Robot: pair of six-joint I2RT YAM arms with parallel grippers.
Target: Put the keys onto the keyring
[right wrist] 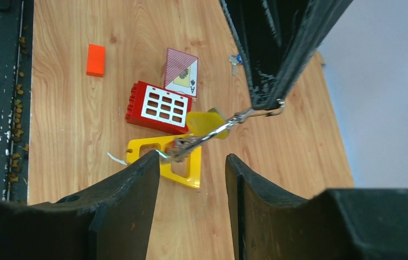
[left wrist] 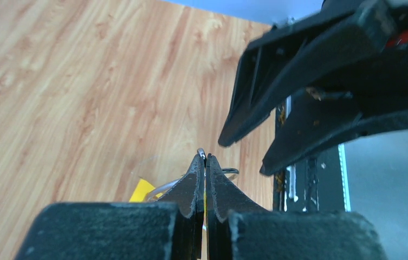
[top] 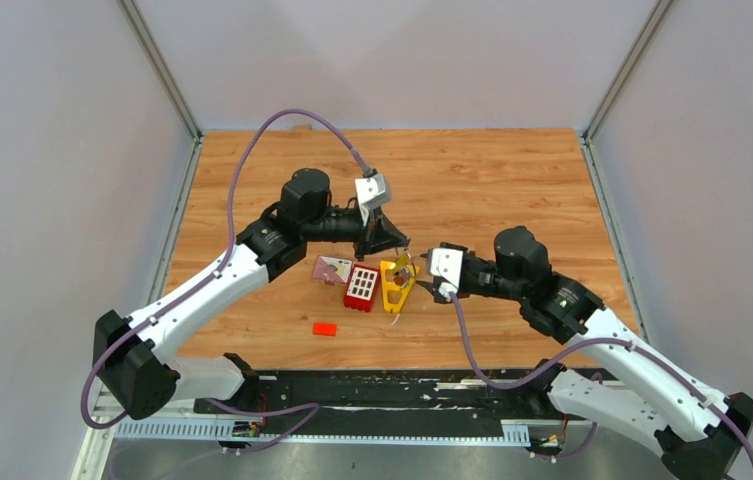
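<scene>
Right gripper (right wrist: 192, 158) fills the foreground of its own wrist view, fingers spread wide and empty, aimed at the bundle hanging ahead of it. Left gripper (left wrist: 205, 157) is pressed together on the keyring (right wrist: 269, 113), pinching the thin wire at its tip and holding it off the table, presumably so the ring is steady for threading. A yellow-headed key (right wrist: 206, 122) dangles from it with other silver metal below. Whether that metal is threaded on the ring is hard to tell at this angle. Beneath lies the yellow triangular frame (right wrist: 190, 176), just right of the red block (right wrist: 161, 107). A blue-headed key (right wrist: 235, 58) lies apart, just beyond the playing card (right wrist: 181, 71), not yet on the ring.
</scene>
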